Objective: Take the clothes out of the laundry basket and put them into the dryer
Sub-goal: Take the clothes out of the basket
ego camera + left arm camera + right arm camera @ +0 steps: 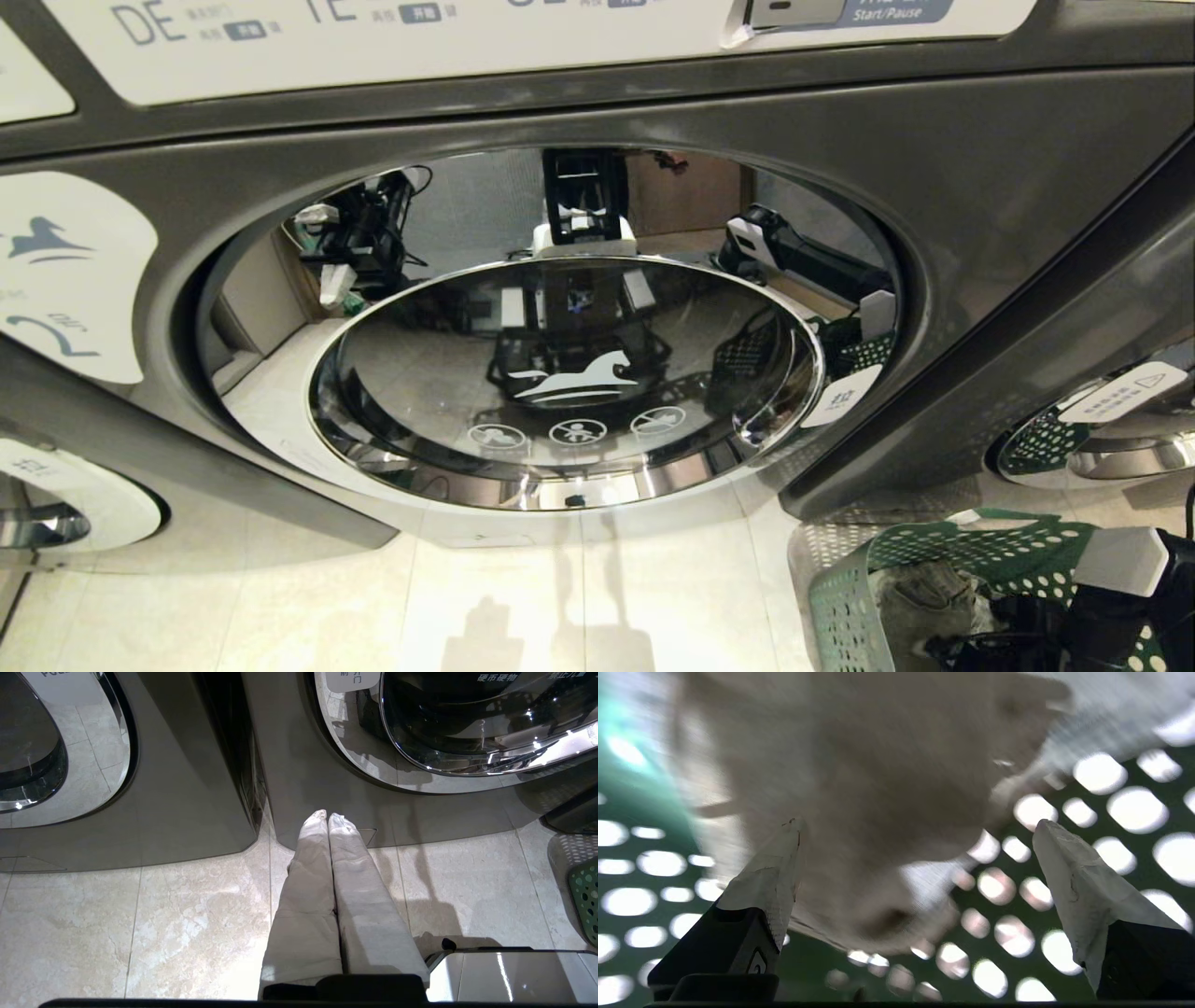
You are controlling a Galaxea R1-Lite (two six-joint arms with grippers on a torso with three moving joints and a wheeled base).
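The right gripper [915, 858] reaches into the green laundry basket [845, 597] at lower right, fingers spread wide to straddle a pale garment [878, 788], nothing grasped yet. The left gripper [327, 821], fingers pressed together, hangs idle above the floor below the dryer [980, 187], door closed.

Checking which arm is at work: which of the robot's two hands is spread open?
The right hand, inside the green laundry basket, fingers wide apart over a pale garment. The left hand hangs above the floor, fingers pressed together.
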